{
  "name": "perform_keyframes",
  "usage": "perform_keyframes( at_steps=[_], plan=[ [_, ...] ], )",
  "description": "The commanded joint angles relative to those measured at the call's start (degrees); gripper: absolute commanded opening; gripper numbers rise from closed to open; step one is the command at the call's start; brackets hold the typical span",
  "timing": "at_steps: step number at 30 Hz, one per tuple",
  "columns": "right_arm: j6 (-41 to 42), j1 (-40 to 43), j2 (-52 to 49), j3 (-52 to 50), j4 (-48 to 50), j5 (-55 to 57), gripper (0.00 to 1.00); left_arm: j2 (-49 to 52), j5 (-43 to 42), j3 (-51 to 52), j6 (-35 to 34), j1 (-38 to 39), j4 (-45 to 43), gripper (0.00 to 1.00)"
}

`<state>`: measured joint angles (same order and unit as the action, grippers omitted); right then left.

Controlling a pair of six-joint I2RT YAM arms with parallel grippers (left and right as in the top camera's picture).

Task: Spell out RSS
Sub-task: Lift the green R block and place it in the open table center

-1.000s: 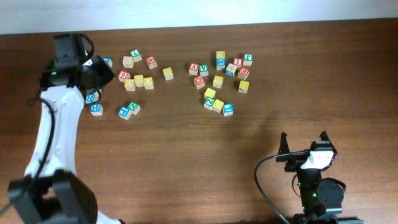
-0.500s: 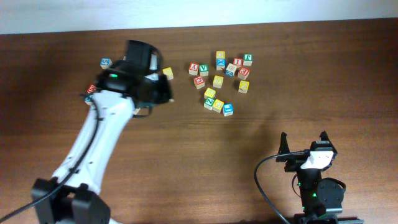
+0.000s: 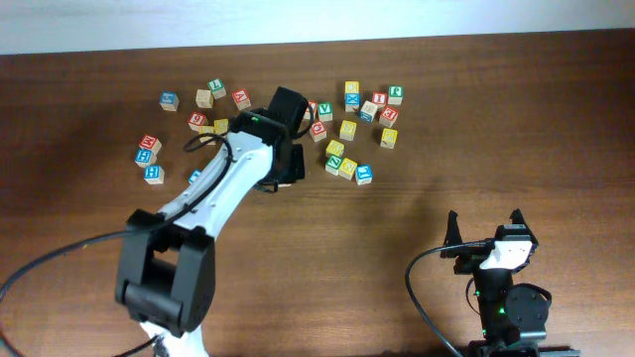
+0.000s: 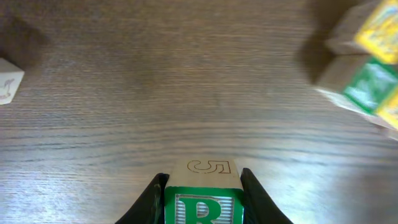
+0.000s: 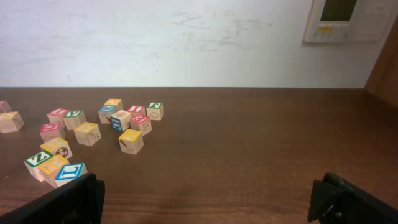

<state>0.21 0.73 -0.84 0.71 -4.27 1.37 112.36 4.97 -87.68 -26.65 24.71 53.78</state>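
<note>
My left gripper [image 4: 202, 179] is shut on the R cube [image 4: 203, 208], a pale wooden cube with a green R on the near face and a 5 outlined on top. It is well above the bare wood. In the overhead view the left gripper [image 3: 286, 171] sits left of the right-hand cluster and hides the cube. Several yellow-faced cubes lie in that cluster, such as one [image 3: 347, 129] and another [image 3: 389, 137]; I cannot read their letters. My right gripper [image 3: 486, 230] is open and empty near the front right, its fingers wide apart in its wrist view [image 5: 208, 205].
A second group of cubes [image 3: 203, 109] lies at the back left, with red and blue ones [image 3: 149, 159] further left. In the left wrist view a green and yellow cube pair [image 4: 367, 74] is at the upper right and a pale cube [image 4: 7, 79] at the left edge.
My left arm has swung from the far left cluster rightward and toward the table's middle, carrying the R cube. The right arm has not moved.
</note>
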Motion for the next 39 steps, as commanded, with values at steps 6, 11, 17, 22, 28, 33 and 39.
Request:
perform_keyframes(
  at_steps=[6,11,17,22,28,33,39],
  plan=[
    [0.0,-0.3,0.4,-0.4,-0.4,-0.3,0.98,5.9,5.5,-0.4,3.4,-1.4,-4.0,0.23],
    [0.0,-0.3,0.4,-0.4,-0.4,-0.3,0.98,5.9,5.0,-0.4,3.1,-3.6,-5.6,0.21],
    [0.0,-0.3,0.4,-0.4,-0.4,-0.3,0.98,6.1,3.4,-0.4,3.2,-4.0,-5.9,0.23],
    [0.0,-0.3,0.4,-0.4,-0.4,-0.3,0.98,7.5,1.3,-0.4,3.2,-4.0,-6.6,0.23],
    [0.0,-0.3,0.4,-0.4,-0.4,-0.3,0.98,9.8,-2.5,-0.3,4.5,-4.0,-6.3,0.23],
    [0.0,-0.3,0.4,-0.4,-0.4,-0.3,0.98,9.8,-2.2,-0.3,6.9,-4.0,-6.2,0.24],
    [0.0,-0.3,0.4,-0.4,-0.4,-0.3,0.98,9.8,-2.3,-0.4,7.8,-4.0,-6.5,0.27]
  ],
)
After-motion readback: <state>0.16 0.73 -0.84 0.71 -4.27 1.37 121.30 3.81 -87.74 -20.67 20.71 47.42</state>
